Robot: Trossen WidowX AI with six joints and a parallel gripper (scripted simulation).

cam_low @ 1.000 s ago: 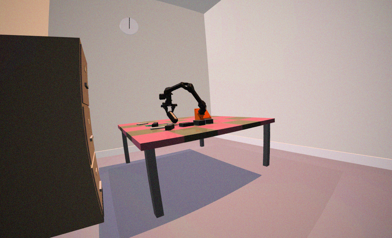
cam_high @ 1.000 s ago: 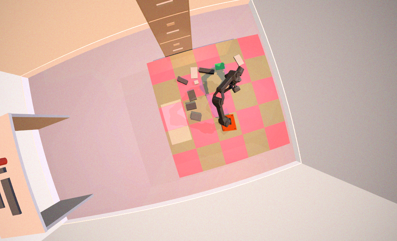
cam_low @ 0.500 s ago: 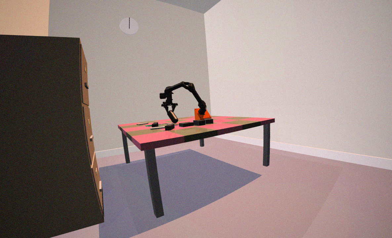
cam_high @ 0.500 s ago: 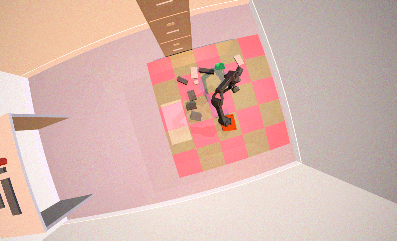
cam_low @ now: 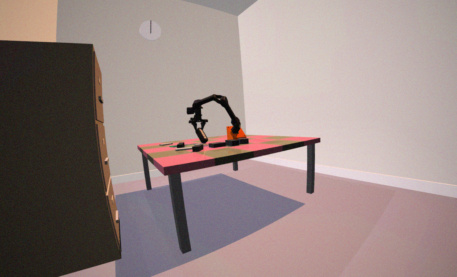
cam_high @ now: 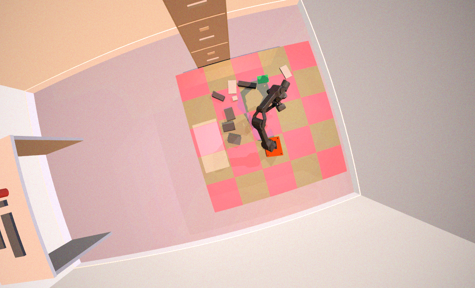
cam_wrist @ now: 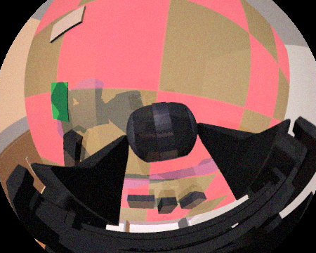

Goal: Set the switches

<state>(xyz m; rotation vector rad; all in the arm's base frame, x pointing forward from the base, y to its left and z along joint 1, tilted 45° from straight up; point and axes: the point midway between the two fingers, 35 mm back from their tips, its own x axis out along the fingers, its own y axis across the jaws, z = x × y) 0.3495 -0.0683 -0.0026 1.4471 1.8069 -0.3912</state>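
Hand (cam_low: 198,124) clamped on the unit (cam_low: 201,134), lifted off the tabletop (cam_low: 188,161) and hanging tilted just below — label probably being read. Switches not yet set — unit not yet put down.

office room, filing cabinet (cam_low: 44,154), wall clock (cam_low: 149,30)

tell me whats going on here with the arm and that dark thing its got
A single robot arm on an orange base has its tool clamped on a dark grey controller unit, held in the air above the checkered table and hanging tilted. In the wrist view the unit sits between the fingers. Other dark modules, pale cards and a green part lie on the table.
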